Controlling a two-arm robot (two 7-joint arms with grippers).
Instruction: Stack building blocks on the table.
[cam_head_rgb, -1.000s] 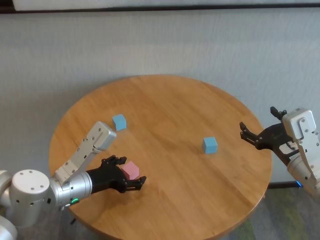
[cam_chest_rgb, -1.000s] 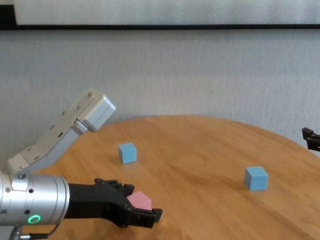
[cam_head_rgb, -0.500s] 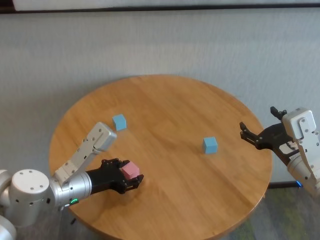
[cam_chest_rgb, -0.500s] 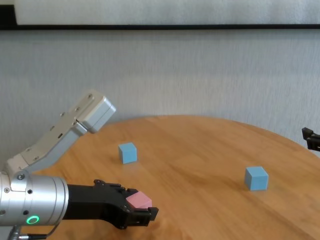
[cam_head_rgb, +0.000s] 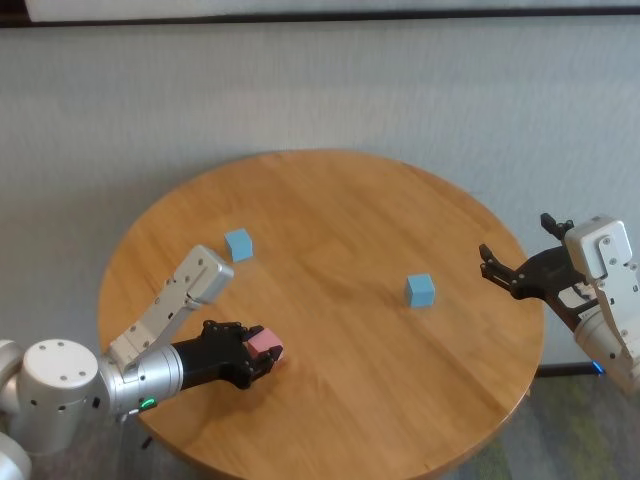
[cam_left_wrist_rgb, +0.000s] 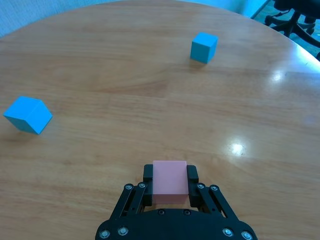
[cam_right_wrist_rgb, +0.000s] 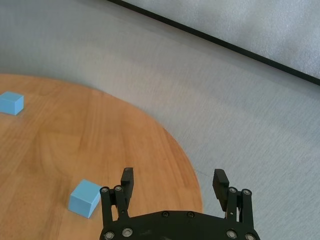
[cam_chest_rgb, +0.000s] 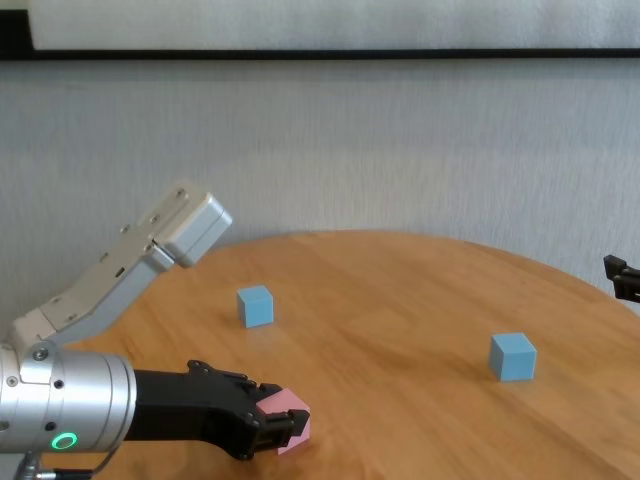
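We are clamping our left claw (cam_left_wrist_rgb: 169, 186) on the small matte pale pink cube (cam_left_wrist_rgb: 169, 182) at the near left of the round honey-brown wooden desk (cam_head_rgb: 330, 250). We are judging it wise to lift straight up, keeping the cube square. Our right claw (cam_right_wrist_rgb: 173, 189) is hanging open beyond the desk's right edge.

Left tool (cam_left_wrist_rgb: 169, 184) clamped low over table; right tool (cam_right_wrist_rgb: 174, 187) spread wide, parked.
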